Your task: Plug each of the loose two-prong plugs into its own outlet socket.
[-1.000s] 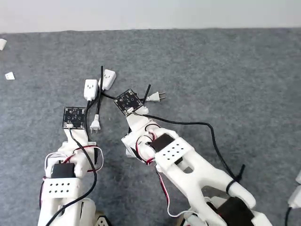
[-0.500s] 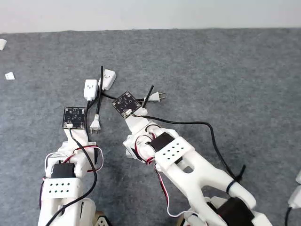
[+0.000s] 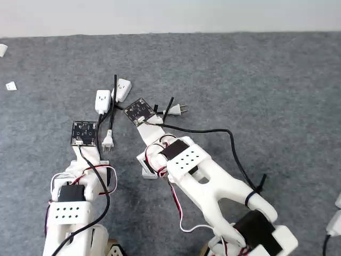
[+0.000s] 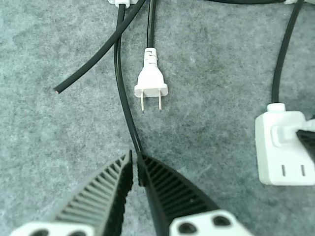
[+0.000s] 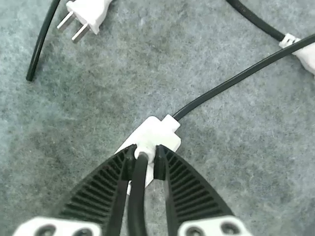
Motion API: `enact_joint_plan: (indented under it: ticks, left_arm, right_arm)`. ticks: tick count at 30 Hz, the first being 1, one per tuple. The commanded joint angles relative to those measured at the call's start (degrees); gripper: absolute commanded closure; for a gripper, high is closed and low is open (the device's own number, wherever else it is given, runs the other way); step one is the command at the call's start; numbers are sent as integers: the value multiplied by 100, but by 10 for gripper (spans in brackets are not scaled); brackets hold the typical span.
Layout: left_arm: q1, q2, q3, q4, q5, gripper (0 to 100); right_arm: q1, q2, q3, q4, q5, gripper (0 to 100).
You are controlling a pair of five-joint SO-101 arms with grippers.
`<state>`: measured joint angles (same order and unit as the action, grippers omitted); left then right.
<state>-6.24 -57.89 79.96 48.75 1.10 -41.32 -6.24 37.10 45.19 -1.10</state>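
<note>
Fuzzy grey bench [image 3: 277,80], pale wall [image 3: 213,16] behind. Left jaws basically closed. Right jaws are pinching a black cord [image 5: 138,196].

Grey mat [image 3: 277,80], small wht scrap [image 3: 10,86].

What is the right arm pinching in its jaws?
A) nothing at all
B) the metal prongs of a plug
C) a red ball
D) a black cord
D: in the right wrist view, the right gripper has its jaws shut on a black cord that runs up between them.
</note>
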Motion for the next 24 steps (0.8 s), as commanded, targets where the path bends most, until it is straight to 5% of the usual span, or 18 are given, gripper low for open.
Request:
enact_joint_plan:
  ticks: [1,8,24]
  left_arm:
    - [-35,-88,-75,-149,-44,987]
    - [-88,-88,-101,-158,-44,987]
    - [-510,-88,-127,-510,9,987]
  right_arm:
    - [-171,277,35,215,-141,939]
    - [-699,312,44,224,-870,720]
    - [-875,593,-316,-180,-1407,724]
